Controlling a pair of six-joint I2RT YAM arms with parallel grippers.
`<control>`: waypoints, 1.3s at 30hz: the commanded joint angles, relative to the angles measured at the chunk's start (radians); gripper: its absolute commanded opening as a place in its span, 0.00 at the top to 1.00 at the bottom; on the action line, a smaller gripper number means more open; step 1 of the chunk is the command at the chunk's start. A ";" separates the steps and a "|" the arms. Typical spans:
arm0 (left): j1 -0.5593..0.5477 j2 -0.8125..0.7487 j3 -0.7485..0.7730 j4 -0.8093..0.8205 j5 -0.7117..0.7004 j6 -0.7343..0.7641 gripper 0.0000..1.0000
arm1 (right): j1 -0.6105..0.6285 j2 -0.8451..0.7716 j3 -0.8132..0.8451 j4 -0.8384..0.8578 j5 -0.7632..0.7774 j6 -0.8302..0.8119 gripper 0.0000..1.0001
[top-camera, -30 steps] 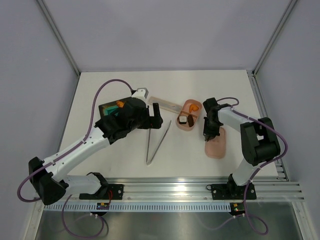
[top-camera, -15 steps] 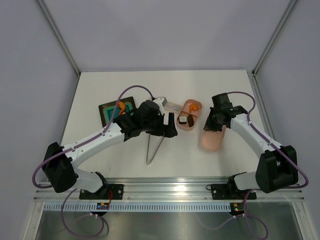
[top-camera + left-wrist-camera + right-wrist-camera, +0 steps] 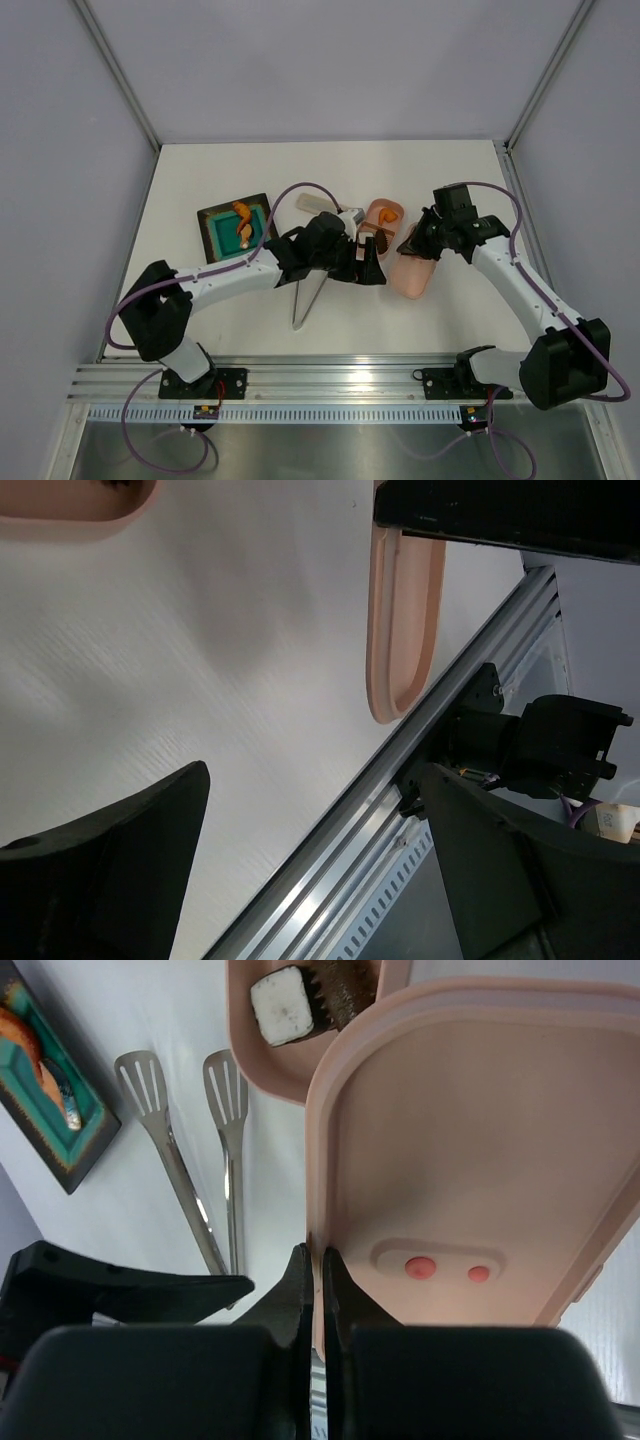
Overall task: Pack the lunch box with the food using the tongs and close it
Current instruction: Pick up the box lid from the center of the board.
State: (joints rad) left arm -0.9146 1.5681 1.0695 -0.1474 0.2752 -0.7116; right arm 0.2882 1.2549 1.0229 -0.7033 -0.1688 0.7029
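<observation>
Lid (image 3: 480, 1140) in right hand (image 3: 315, 1260) now nearer lunch box (image 3: 371, 214) — lifted, tilted.

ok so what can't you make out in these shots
What the lunch box holds: top view, left hand covers its near end; right wrist view, lid and top edge hide most.
Tips of the tongs: top view, under left arm.
Pale case: top view, right end under left arm.
Left wrist view: lunch box cut off by top edge.

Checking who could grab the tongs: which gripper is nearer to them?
Left. The left gripper hovers just right of the tongs; the right gripper, pinching the lid, is farther right.
</observation>
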 commanded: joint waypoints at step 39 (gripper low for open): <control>-0.043 0.011 0.116 0.019 -0.068 0.063 1.00 | 0.005 -0.078 0.046 -0.005 -0.110 0.032 0.13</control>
State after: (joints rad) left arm -0.9524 1.6745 1.1320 -0.0746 0.2928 -0.7467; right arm 0.2890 1.2137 1.0370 -0.6834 -0.2897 0.7383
